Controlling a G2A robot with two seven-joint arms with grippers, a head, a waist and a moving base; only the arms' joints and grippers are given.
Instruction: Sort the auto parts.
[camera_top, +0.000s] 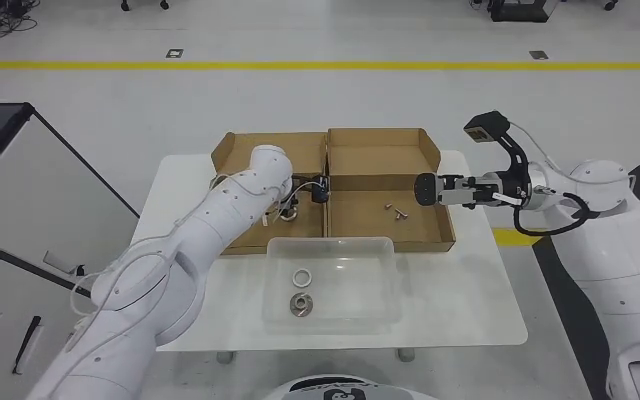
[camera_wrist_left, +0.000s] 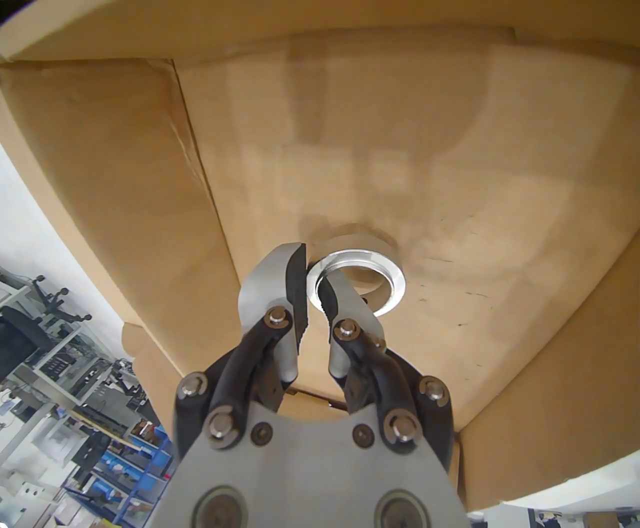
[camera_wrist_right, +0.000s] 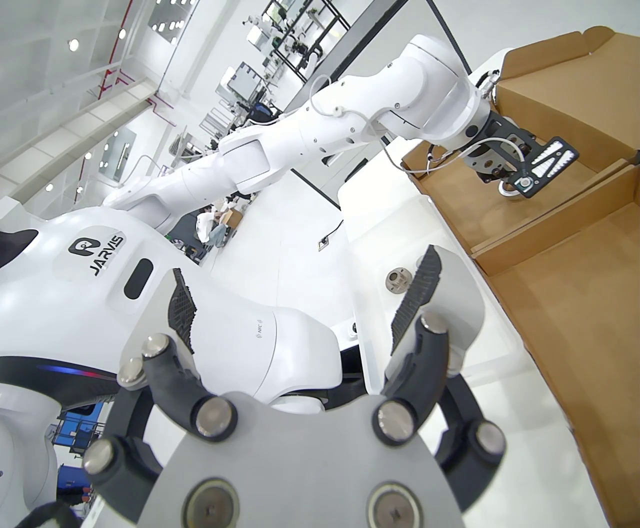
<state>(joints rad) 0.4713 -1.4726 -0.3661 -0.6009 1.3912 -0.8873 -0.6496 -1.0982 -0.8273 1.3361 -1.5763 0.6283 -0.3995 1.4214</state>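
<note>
Left hand (camera_wrist_left: 312, 295) pinches the wall of the shiny silver metal ring (camera_wrist_left: 392, 282), one finger inside the bore, one outside. Ring is low, at the floor of the brown cardboard box (camera_wrist_left: 450, 175) near the desk's far left corner. Looks like the drop-off: spread the fingers slightly, then lift straight up so the inner finger clears the bore without dragging the ring. Right hand (camera_wrist_right: 303, 262) is spread, hanging over the desk's right edge.

top: overhead, whole table (camera_top: 470, 300) | left wrist: close, in box (camera_wrist_left: 450, 150) | right wrist: apparently sideways, same box

White table (camera_top: 470, 300), yellow floor line (camera_top: 320, 65) beyond, black-framed panel (camera_top: 50, 180) at left
</note>
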